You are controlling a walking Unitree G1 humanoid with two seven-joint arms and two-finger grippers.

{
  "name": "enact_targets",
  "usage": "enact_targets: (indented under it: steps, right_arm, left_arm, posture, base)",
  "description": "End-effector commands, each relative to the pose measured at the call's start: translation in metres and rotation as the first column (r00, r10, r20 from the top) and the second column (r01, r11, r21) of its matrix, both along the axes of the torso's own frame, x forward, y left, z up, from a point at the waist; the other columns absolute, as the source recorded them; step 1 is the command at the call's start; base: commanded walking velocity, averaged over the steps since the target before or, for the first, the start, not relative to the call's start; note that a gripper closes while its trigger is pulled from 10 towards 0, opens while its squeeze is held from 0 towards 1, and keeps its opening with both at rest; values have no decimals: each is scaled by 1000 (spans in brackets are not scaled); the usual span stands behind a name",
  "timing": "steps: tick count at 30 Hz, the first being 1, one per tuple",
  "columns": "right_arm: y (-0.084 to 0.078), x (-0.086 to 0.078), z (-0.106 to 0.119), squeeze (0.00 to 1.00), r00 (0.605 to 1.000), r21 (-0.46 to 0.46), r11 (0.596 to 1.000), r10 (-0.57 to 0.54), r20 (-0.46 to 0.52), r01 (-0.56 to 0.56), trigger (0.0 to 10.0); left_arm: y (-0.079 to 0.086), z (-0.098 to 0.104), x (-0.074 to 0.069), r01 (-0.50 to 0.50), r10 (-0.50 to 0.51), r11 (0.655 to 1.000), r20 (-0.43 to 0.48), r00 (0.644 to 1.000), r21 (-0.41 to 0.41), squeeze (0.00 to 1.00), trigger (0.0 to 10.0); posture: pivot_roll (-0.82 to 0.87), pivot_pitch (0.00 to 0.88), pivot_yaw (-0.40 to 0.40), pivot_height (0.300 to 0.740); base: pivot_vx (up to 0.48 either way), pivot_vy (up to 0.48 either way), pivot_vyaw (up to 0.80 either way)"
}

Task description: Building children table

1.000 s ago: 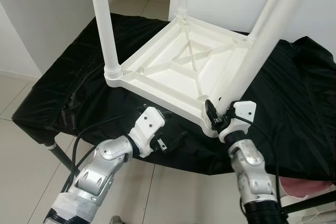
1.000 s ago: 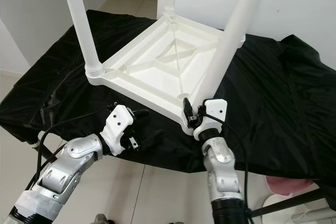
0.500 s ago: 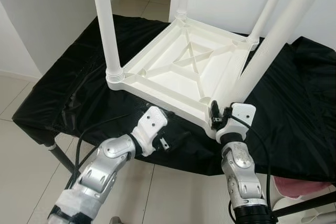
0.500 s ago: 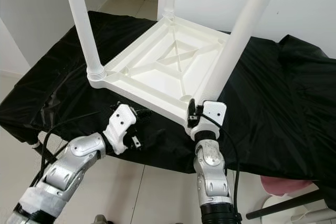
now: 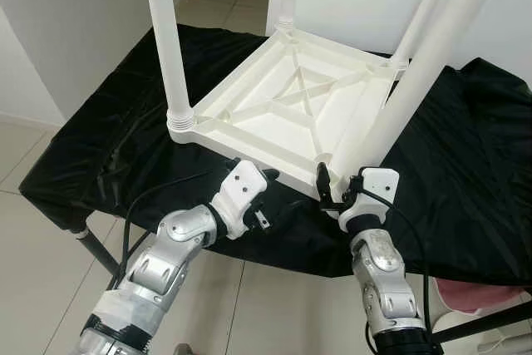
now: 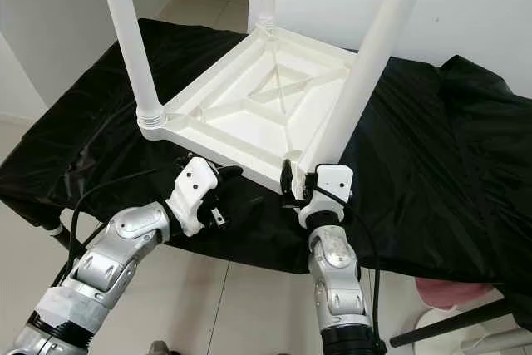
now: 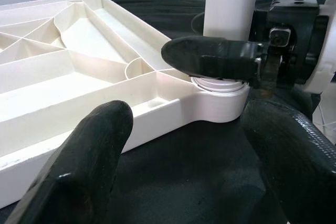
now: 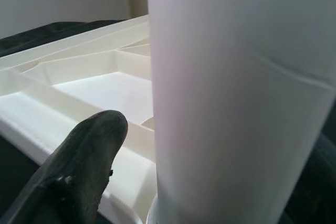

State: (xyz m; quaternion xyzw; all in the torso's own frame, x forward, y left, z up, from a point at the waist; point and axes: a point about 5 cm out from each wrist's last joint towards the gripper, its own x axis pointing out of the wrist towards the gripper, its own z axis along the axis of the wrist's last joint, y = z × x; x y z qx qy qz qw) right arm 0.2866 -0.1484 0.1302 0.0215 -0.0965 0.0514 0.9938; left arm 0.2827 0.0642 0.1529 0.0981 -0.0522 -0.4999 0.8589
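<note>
Table: a white plastic children's table [image 5: 291, 110] lies upside down on the desk, ribbed underside facing up, legs pointing upward.
Desk: covered with a crinkled black cloth [image 5: 108, 147] that hangs over its near edge.
Near leg: a white plastic tube leg [image 5: 416, 81] stands at the table's near right corner, its ringed base seated in the corner socket, leaning slightly.
Other legs: a white tube leg [image 5: 170, 47] stands upright at the left corner; two more rise from the far corners.
Right hand: the right hand [image 6: 301, 186] is at the near leg's base, its black fingers [image 8: 84, 166] on either side of the tube; they stand open with a gap between finger and leg, so it does not pinch the near leg.
Left hand: the left hand [image 7: 178, 145] hovers just in front of the table's near edge, close to that corner, its fingers [image 7: 89, 166] spread apart with nothing between them.
Floor: pale tiles [image 5: 33, 247] below the desk.
</note>
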Motion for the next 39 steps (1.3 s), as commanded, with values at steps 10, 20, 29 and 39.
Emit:
enact_targets:
  steps: [10, 20, 29, 39]
  right_arm:
    - [-26, 4, -4, 0, 968, -115, 962, 245, -44, -249, 10000]
    - [-30, 24, 4, 0, 871, -194, 850, 483, -87, -491, 6902]
    - [-43, 34, -5, 0, 867, -145, 856, 478, -142, -496, 0]
    - [-45, 32, -9, 0, 897, -63, 898, 430, -101, -437, 10000]
  left_arm:
    - [-9, -7, -6, 64, -64, 998, -9, 998, 19, 0, 10000]
    - [-15, 1, -13, 104, -104, 995, 9, 995, -3, 0, 10000]
    - [-17, -4, -22, 126, -127, 992, -15, 992, -4, 0, 10000]
    - [-17, -3, -19, 115, -115, 993, -14, 993, -3, 0, 10000]
  posture:
    - [-37, 75, -33, 740]
    - [1, 69, -46, 740]
    - [23, 55, -52, 740]
    - [20, 53, -63, 740]
  base:
    - [0, 0, 0]
    - [0, 0, 0]
    - [0, 0, 0]
    - [0, 0, 0]
